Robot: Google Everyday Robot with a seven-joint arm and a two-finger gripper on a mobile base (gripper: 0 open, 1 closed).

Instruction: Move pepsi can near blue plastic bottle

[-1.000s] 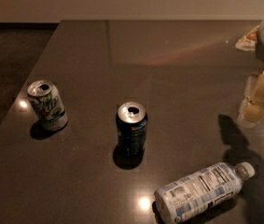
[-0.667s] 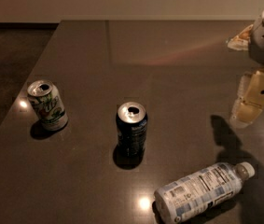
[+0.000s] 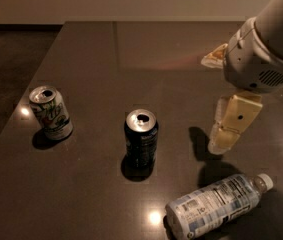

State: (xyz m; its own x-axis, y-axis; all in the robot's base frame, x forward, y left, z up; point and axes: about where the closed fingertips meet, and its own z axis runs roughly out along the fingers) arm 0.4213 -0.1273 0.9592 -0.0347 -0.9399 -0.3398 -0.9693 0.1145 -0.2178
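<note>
Gripper [image 3: 212, 103] wide apart and empty, hanging over the right of the table [image 3: 96, 54], near the lying blue plastic bottle [image 3: 216, 206] and apart to the right of the upright pepsi can [image 3: 141, 136]. Best swung left, lowered level with the can's middle, set squarely astride it before closing; white-and-green can [image 3: 51, 113] well clear at far left. Against a second ago: lower, further left, nearer the can; cans and bottle as before.

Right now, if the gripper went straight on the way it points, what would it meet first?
The gripper, pointing down at right, would probably meet bare table between the pepsi can and the blue plastic bottle; depth is unclear.
</note>
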